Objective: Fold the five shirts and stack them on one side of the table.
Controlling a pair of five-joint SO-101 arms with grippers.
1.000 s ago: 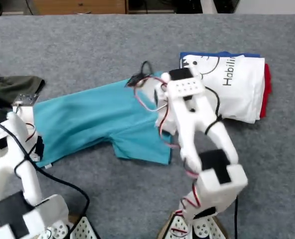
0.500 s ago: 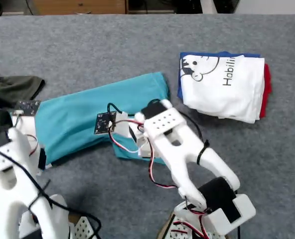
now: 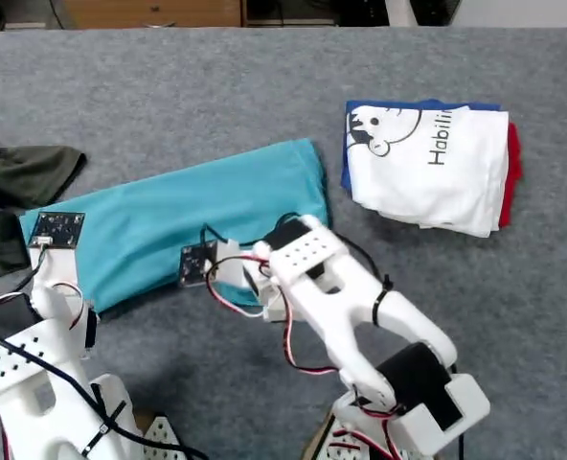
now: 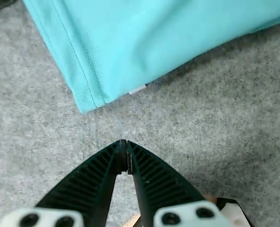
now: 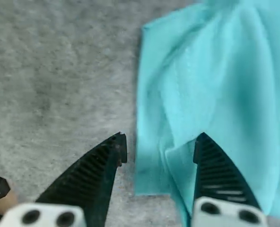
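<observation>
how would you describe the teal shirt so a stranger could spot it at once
On the grey carpeted table, look mid-table, between the crumpled dark olive garment and the folded white-topped shirt stack. The teal fabric shirt lies there as a long slanted band, the only turquoise item.

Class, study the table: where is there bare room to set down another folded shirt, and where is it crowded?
Free: the far strip of table beyond the teal shirt and folded stack; also the near right corner, between stack and right arm. Crowded: near left, where teal shirt, dark shirt and both arms meet.
</observation>
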